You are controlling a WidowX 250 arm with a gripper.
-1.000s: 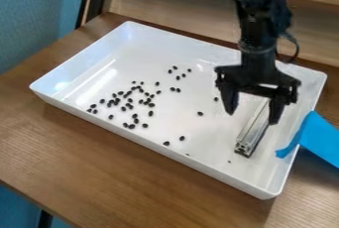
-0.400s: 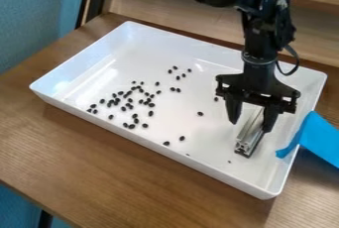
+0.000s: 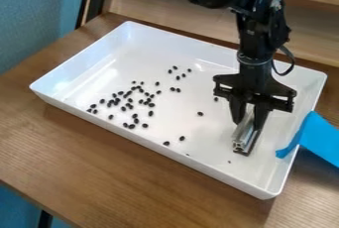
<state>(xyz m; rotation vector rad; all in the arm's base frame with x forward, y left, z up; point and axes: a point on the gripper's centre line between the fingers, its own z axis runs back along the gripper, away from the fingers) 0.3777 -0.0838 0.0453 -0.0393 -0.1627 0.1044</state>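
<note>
1. White rectangular plastic tray (image 3: 172,118), with its floor beneath the gripper: the broadest risk is to the tray itself. If the arm presses down too far, or the bar snags a wall on the way up, the tray could slide or tip on the wooden table.
2. Black two-finger robot gripper (image 3: 247,125), pointing down, its fingers drawn in against both sides of the bar: the hold looks narrow, on smooth metal. If the pads sit unevenly, the bar could twist or slip out and drop.
3. Bright blue flat strip (image 3: 317,138), over the tray's wall to the viewer's right of the gripper: a sideways swing that way could catch it, because it hangs close to the bar's path.
4. Silver grooved metal bar with a dark underside (image 3: 244,137), between the fingers: its near end juts toward the viewer, below the fingertips. Gripped off-centre, that end could sag or swing. Whether the bar bears on the tray floor, I cannot tell.
5. Small black oval bean-like pieces (image 3: 131,126), scattered mostly to the viewer's left of the gripper, a few nearer it: a low sweep or a dropped bar could knock them about.
</note>
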